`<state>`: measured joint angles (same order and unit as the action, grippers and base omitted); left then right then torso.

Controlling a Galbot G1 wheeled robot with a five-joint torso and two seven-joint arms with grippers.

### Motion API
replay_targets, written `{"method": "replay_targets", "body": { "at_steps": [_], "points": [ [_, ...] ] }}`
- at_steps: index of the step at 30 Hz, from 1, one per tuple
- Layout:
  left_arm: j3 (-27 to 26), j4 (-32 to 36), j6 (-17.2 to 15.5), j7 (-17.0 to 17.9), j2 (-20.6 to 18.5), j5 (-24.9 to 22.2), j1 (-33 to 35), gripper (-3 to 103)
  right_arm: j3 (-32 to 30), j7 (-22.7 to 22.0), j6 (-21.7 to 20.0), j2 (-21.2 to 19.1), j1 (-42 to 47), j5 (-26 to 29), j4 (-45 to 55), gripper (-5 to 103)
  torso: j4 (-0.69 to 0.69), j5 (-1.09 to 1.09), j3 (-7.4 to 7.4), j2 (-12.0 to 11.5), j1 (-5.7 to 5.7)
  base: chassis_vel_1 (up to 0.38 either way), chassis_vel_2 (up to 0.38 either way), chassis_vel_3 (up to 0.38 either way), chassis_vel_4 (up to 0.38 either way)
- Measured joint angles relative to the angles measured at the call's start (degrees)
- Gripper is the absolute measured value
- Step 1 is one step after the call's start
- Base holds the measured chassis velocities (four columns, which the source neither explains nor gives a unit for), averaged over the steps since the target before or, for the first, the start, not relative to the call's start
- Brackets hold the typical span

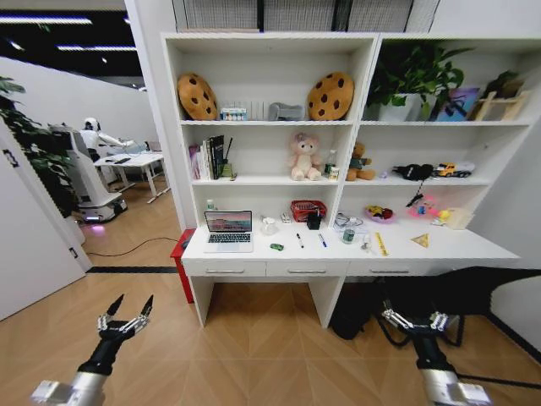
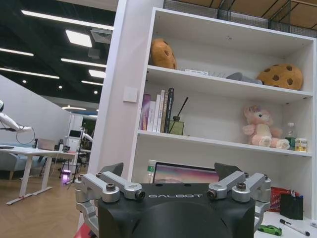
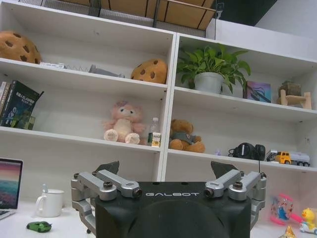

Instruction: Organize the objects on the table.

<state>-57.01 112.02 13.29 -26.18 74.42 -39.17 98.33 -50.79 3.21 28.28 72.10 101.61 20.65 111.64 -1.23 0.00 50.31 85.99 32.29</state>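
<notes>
- The robot stands well back from the bench (image 1: 473, 247), and both arms are held out level, higher than the bench top, far from anything to grasp.
- The left gripper (image 1: 125, 309) is at about 7 o'clock in the head view; its fingers are spread wide and hold nothing.
- The right gripper (image 1: 415, 320) is at about 5 o'clock, also spread and empty, in front of the dark space under the bench.
- The things to tidy lie along the bench top: the open laptop (image 1: 228, 231) at the left end, the small green toy car (image 1: 276, 247) just beside it, then two pens (image 1: 299, 240) near the middle, and the yellow wedge (image 1: 420, 240) toward the right end.
- The toy car appears again in the left wrist view (image 2: 270, 229), low on the bench next to a pen.
- In my judgement the step in hand is the approach: nothing is within reach yet, so the base must first come closer and square to the bench.
- To do it well, the arms should stay above the drawer fronts as the base comes near, so the fingers do not strike the edge.
- The pens are thin and flat, so a grasp from straight above looks safest.
</notes>
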Motion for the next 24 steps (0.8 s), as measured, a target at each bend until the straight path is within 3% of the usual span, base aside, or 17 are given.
{"method": "replay_targets", "body": {
  "at_steps": [14,24],
  "points": [
    [0.9,0.1,0.3,-1.3,1.1,1.0,0.2,100,-0.3,0.1,-0.3,0.0,0.4,2.1,-0.6,100,0.01,0.00,0.00,0.0,-0.01,-0.003,0.003,0.004,-0.002],
    [0.7,0.5,1.8,-3.4,0.7,-0.2,0.3,100,-0.1,0.1,-0.3,0.1,0.1,2.1,-0.8,100,0.00,0.00,0.00,0.0,0.00,-0.156,0.121,0.156,-0.143]
  ]
}}
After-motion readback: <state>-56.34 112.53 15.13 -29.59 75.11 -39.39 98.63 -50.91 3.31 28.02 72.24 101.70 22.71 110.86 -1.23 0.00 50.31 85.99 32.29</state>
